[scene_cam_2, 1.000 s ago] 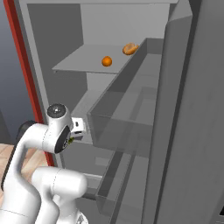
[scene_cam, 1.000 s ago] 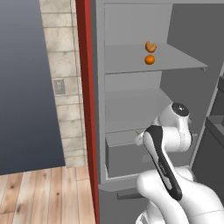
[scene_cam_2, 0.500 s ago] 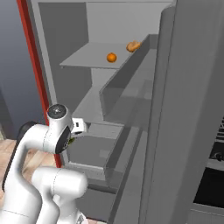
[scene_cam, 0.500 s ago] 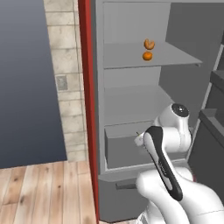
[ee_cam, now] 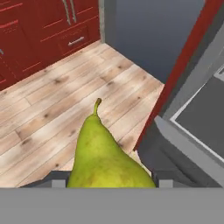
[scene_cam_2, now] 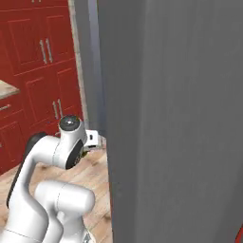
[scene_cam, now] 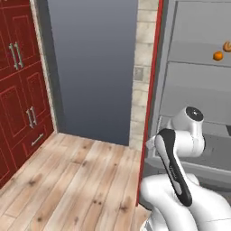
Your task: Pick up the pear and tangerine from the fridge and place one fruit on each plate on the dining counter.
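Pear in transit
Hand (ee_cam: 107,186) gripped pear (ee_cam: 105,157) at its broad belly, stem toward 12 o'clock; likely firm, smooth-skinned, bruise-prone.

White arm (scene_cam: 173,162) folded upright over base, elbow bent, fingers (ee_cam: 59,183) clamped on pear (ee_cam: 105,157).

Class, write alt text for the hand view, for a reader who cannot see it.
A yellow-green pear with a short stem fills the lower middle of the picture, held in the shut gripper, close to the camera. Behind it lie a light wooden plank floor and red cabinets, with the fridge, grey with a red side panel, at the right.
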Tool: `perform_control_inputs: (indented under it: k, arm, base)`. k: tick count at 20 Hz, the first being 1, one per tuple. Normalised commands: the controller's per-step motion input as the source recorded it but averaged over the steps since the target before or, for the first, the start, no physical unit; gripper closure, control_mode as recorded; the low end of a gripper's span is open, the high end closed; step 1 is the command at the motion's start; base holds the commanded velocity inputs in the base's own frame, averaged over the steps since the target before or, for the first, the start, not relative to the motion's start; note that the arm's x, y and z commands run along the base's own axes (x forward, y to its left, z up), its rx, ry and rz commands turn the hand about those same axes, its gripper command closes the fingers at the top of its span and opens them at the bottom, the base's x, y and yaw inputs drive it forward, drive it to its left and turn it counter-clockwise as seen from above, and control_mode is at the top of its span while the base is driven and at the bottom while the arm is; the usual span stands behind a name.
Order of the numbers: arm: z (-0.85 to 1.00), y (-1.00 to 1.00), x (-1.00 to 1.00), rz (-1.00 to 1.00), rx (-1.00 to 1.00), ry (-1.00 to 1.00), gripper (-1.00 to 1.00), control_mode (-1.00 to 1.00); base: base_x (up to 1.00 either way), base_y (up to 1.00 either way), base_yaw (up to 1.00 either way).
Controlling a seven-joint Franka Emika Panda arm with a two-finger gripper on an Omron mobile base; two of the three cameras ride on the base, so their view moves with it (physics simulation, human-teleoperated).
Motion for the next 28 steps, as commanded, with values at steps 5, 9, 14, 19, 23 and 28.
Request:
perform_control_inputs:
  k: [5, 9, 14, 19, 23, 28]
  arm:
    - [0.0, 0.0, 0.0, 0.0, 0.0, 0.0, 1.0, 1.0]
    - [0.0, 0.0, 0.0, 0.0, 0.0, 0.0, 1.0, 1.0]
    - [0.0, 0.0, 0.0, 0.0, 0.0, 0.0, 1.0, 1.0]
    - [0.0, 0.0, 0.0, 0.0, 0.0, 0.0, 1.0, 1.0]
    - [0.0, 0.0, 0.0, 0.0, 0.0, 0.0, 1.0, 1.0]
    - [0.0, 0.0, 0.0, 0.0, 0.0, 0.0, 1.0, 1.0]
  base:
    - [-0.06, 0.0, 1.0]
    - [-0.06, 0.0, 1.0]
    - [-0.12, 0.0, 1.0]
    - [-0.15, 0.09, 0.99]
    - [-0.14, 0.16, 0.96]
    - [-0.12, 0.17, 0.95]
